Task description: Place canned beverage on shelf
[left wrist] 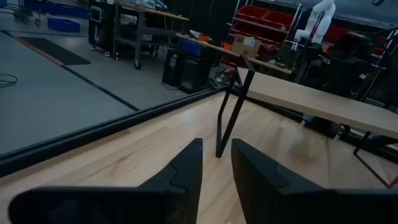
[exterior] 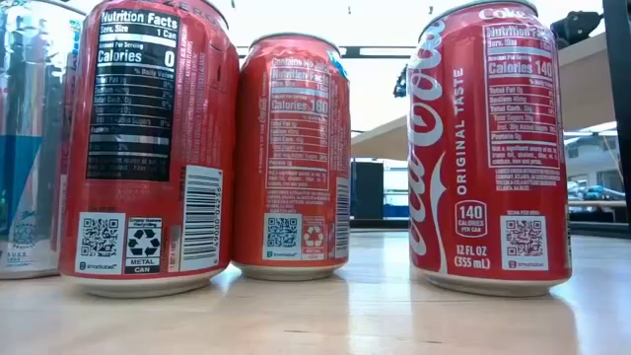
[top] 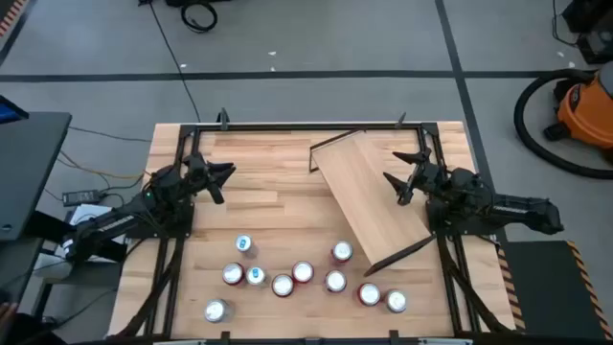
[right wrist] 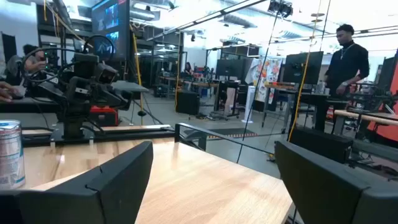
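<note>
Several beverage cans (top: pixel 303 272) stand upright in a loose group near the table's front edge; in the low view red cans (exterior: pixel 296 158) fill the picture. The shelf (top: pixel 369 196), a light wood plank, stands slantwise at centre right on its black rails (left wrist: pixel 233 106). My right gripper (top: pixel 395 188) hovers open over the shelf's right side, with nothing between its fingers (right wrist: pixel 118 177). My left gripper (top: pixel 228 176) is partly open and empty above bare table at the left, pointing toward the shelf (left wrist: pixel 311 99).
A black frame (top: pixel 306 126) runs along the table's far edge and down both sides. Bare tabletop (top: pixel 268 201) lies between the left gripper and the shelf. Beyond the table, a person (right wrist: pixel 348 56) stands among desks and racks. An orange vacuum (top: pixel 584 105) sits on the floor at right.
</note>
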